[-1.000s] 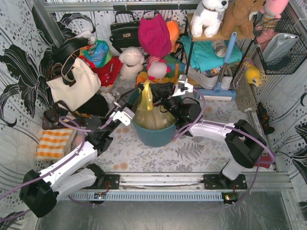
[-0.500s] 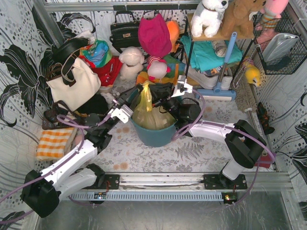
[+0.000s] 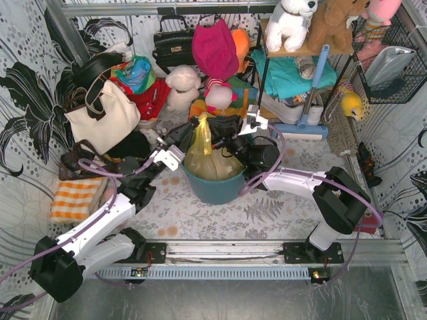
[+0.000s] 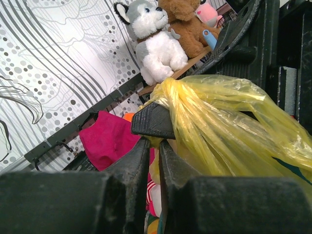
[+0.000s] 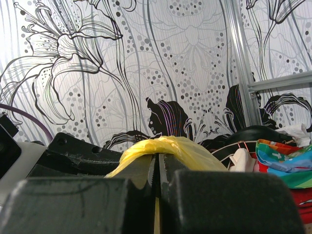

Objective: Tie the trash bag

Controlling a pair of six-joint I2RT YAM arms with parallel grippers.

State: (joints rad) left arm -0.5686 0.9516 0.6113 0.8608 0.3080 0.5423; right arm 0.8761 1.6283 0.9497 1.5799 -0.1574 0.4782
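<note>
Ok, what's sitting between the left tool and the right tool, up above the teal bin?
The gathered yellow top of the trash bag stands between the left tool and the right tool, above the teal bin. The top view shows this best.

The trash bag (image 3: 212, 162) is thin, see-through yellow plastic. It sits upright inside a round teal bin (image 3: 215, 191). Its wrinkled body bulges a little above the rim, with pale contents showing faintly through. The top is gathered into a narrow, creased neck that stands straight up and is bunched tight at its tip.
</note>
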